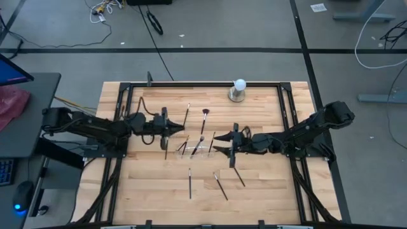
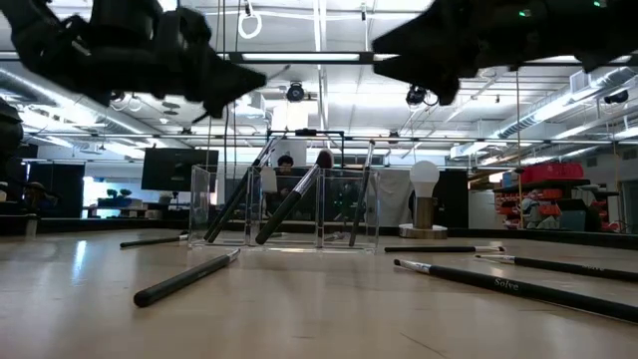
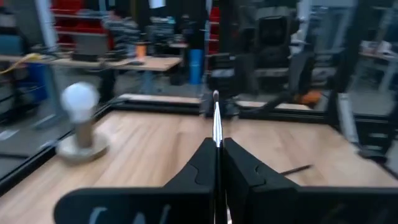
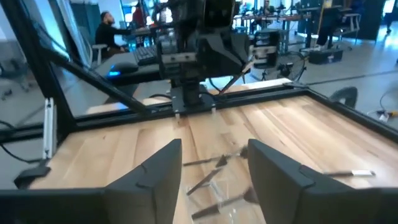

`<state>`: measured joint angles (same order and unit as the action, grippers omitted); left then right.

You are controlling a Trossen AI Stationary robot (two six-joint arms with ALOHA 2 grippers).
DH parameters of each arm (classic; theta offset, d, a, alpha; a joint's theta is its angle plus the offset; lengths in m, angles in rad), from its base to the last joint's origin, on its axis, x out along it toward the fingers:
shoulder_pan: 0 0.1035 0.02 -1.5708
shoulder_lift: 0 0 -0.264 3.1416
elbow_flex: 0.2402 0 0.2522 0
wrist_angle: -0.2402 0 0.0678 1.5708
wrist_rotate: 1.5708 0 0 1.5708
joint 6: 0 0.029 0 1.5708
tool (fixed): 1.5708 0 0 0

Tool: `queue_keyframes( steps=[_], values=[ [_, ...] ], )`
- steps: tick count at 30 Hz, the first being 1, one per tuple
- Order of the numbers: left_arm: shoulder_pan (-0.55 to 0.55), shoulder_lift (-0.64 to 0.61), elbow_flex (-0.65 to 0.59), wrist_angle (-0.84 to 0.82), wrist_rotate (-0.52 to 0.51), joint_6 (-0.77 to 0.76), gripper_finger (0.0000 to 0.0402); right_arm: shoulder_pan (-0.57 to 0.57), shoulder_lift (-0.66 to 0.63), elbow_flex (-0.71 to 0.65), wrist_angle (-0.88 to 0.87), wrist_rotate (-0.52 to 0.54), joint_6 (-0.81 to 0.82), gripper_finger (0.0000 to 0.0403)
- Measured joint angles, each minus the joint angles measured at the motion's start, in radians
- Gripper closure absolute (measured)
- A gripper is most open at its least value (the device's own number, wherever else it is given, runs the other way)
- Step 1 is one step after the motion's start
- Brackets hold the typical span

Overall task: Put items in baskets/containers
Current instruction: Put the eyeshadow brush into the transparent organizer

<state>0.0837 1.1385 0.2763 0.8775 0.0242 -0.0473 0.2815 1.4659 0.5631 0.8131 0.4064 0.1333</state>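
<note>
Left gripper [image 3: 217, 163] is clamped on a brush [image 3: 216, 118]: fingers pressed together with the thin shaft pinched between them, silver part sticking out ahead of the tips. Right gripper [image 4: 214, 165] has its fingers spread apart, nothing between them, hovering with the clear tray [image 1: 194, 152] just ahead of and below its tips. The two grippers face each other across the tray, left one just beside its far edge as seen from the right. Several brushes already lean inside the tray [image 2: 284, 207], handles down, heads up. Loose brushes lie flat on the table [image 1: 267, 184] on the near side, behind and below the right gripper: one [image 1: 189, 182] and another [image 1: 220, 185], plus one [image 1: 238, 173] just beside the right gripper's fingers. Past the tray, two more: [image 1: 186, 115] and one with a reddish head [image 1: 205, 119]. White ball on a metal base [image 1: 238, 90] sits at the far edge, well apart. Handling, as I judge it: brushes are light, stiff, thin, smooth and prone to roll, so pinch mid-handle, across the shaft, not the bristles. The tray looks light and likely slides or tips if bumped.
</note>
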Motion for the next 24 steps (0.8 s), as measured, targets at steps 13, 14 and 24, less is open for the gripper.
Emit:
queue_keyframes(
  steps=[13,14,24],
  values=[
    [-0.247,0.0,0.191,-0.195,-0.117,0.06,0.039,-0.022,0.233,0.258,0.043,0.014,-0.194,0.0213],
    [-0.255,0.0,0.191,-0.196,-0.119,0.06,0.039,-0.022,0.235,0.264,0.06,0.012,-0.204,0.0216],
    [-0.291,0.046,0.191,-0.162,-0.159,0.057,0.0389,-0.024,0.235,0.276,0.133,-0.096,-0.306,0.0239]
  ],
)
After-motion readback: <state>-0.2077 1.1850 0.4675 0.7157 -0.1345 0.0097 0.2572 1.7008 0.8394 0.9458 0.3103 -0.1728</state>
